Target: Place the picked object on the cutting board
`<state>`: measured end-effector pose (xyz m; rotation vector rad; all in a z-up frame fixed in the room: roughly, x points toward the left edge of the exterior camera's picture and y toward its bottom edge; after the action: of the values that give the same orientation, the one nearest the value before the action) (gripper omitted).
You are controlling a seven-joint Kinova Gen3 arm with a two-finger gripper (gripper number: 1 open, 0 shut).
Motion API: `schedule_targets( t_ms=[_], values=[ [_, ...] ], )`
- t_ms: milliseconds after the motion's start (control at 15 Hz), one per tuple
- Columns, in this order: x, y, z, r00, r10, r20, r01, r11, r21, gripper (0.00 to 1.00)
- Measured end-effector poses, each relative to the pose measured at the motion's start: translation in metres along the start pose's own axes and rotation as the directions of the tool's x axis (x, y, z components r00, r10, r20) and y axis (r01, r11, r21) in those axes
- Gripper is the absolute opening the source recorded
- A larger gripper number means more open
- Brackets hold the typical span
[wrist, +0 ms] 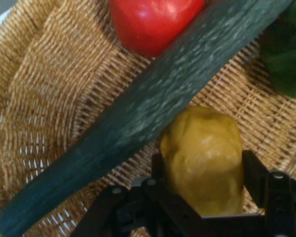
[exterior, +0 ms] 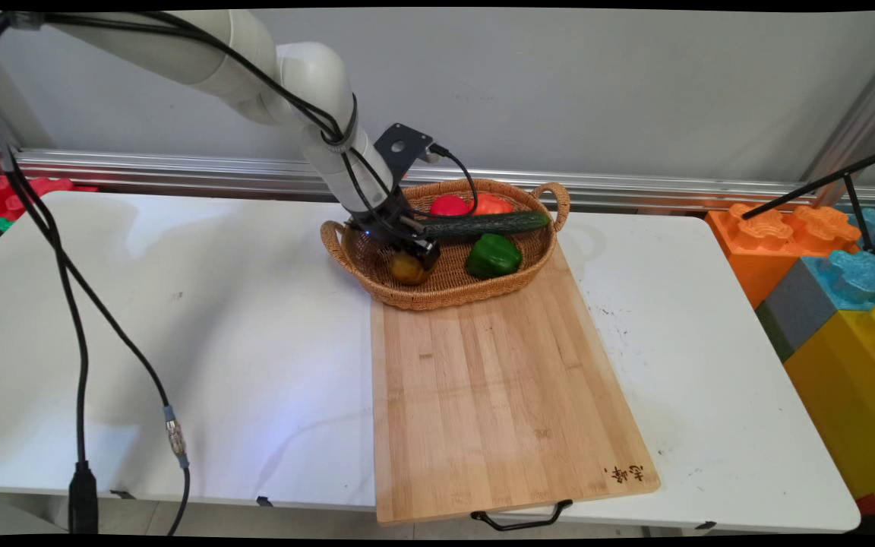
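My gripper [exterior: 412, 260] [wrist: 203, 170] is down inside a woven wicker basket [exterior: 529, 273] at the far end of a wooden cutting board [exterior: 498, 387]. It is shut on a yellow pepper [exterior: 407, 268] [wrist: 203, 158], which sits between the two fingers [wrist: 254, 175]. A long dark green cucumber [exterior: 487, 224] [wrist: 138, 113] lies across the basket just beside the yellow pepper. A red pepper [exterior: 449, 205] [wrist: 150, 22] and an orange-red tomato [exterior: 492, 203] rest at the basket's back. A green pepper [exterior: 493, 256] [wrist: 286, 54] lies to the right.
The white table [exterior: 179, 334] holds the board, whose black handle [exterior: 521, 520] hangs over the near edge. Large coloured toy blocks [exterior: 840, 304] stand off the table's right end. Black cables [exterior: 80, 319] hang down at the left.
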<state>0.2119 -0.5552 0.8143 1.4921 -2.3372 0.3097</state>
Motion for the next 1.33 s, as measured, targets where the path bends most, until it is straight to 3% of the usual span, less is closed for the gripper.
schedule_targets(
  t_ms=[600,800,1067,1333],
  values=[
    [0.037,0.03,-0.068,0.987,0.089,-0.131,-0.093,0.995,-0.025,0.0],
    [0.047,0.052,-0.092,0.976,0.144,-0.163,-0.156,0.986,-0.065,0.0],
    [0.05,0.087,-0.107,0.956,0.237,-0.175,-0.267,0.948,-0.174,0.0],
    [0.046,0.116,-0.096,0.923,0.337,-0.184,-0.377,0.887,-0.266,0.0]
  ],
)
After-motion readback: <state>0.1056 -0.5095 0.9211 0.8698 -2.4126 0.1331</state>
